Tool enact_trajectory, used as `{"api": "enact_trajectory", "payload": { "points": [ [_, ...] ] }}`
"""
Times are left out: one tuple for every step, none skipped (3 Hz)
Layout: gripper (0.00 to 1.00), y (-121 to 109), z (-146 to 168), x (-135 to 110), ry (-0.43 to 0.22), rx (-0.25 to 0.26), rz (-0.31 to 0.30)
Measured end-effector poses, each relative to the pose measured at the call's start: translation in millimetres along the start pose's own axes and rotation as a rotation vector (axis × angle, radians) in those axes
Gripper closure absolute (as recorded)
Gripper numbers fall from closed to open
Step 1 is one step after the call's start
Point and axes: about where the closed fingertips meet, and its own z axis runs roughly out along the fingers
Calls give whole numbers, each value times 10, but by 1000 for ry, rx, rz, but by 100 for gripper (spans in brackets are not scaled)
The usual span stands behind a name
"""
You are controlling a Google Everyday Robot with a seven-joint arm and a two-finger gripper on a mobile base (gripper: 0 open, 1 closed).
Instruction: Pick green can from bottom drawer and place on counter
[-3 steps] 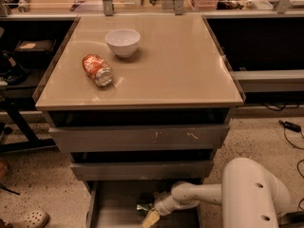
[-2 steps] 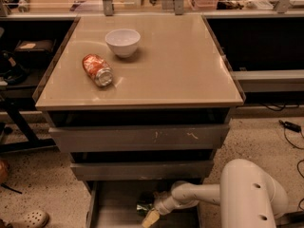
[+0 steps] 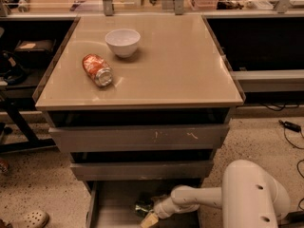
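The bottom drawer (image 3: 111, 204) is pulled open at the foot of the grey cabinet. The green can (image 3: 141, 206) lies on the drawer floor near the middle, small and dark, partly hidden by my hand. My gripper (image 3: 149, 217) reaches into the drawer from the right on a white arm (image 3: 199, 197) and sits right at the can, just in front of it. I cannot tell whether it touches the can. The beige counter (image 3: 180, 65) is the cabinet top above.
An orange-red can (image 3: 97, 70) lies on its side on the counter's left part, with a white bowl (image 3: 122, 42) behind it. Two wider drawers (image 3: 137, 137) sit slightly open above. Shelving flanks the cabinet. A shoe (image 3: 28, 219) and cables (image 3: 289, 126) lie on the floor.
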Motion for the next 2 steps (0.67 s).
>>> {"api": "enact_trajectory", "payload": {
  "points": [
    [41, 0, 0, 0, 0, 0, 0],
    [64, 1, 0, 0, 0, 0, 0]
  ]
}}
